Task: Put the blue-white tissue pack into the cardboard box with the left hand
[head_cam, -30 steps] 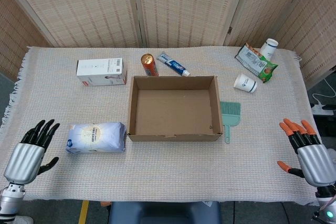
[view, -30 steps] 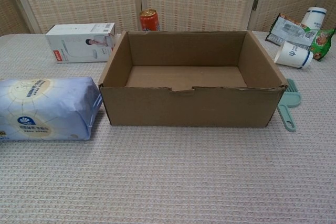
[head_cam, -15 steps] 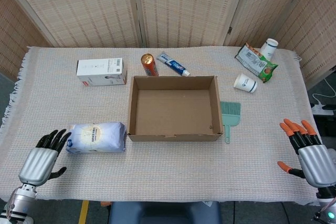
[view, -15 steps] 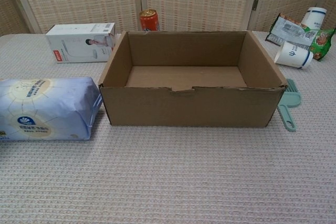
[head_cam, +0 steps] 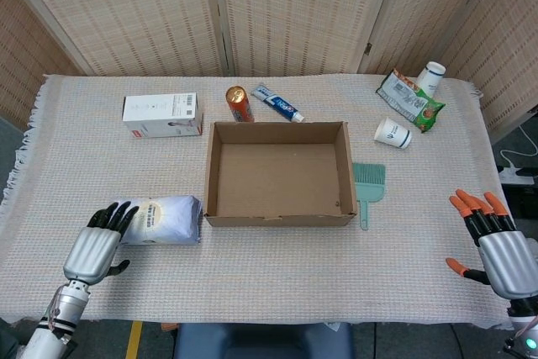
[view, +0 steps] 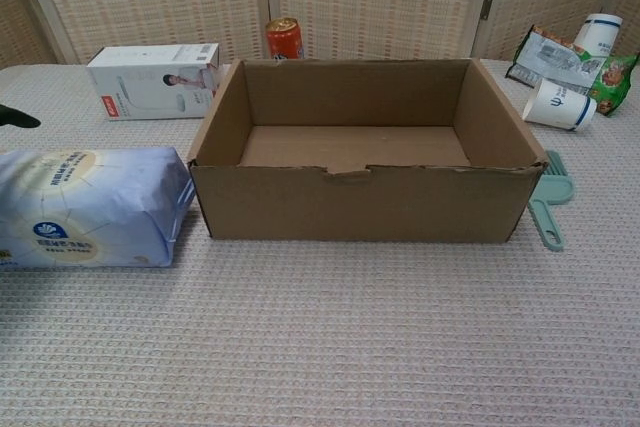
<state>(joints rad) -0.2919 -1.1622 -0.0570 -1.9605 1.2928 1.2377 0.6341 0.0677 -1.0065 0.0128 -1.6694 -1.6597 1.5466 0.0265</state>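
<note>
Left hand (head_cam: 99, 241), fingers spread and holding nothing, overlaps the far end of the blue-white tissue pack (head_cam: 160, 219) from the cardboard box (head_cam: 278, 172); wrap the pack's width before lifting.

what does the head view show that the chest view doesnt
Only the head view shows the right hand, open near the table's right edge, the toothpaste tube behind the box, and most of the left hand, fingers spread over the left end of the tissue pack.

Only the chest view shows the printed front face of the tissue pack and the near wall of the cardboard box side-on; of the left hand it catches only a dark fingertip.

Both share the pack, the empty box, the soda can, the white carton and the green brush.
</note>
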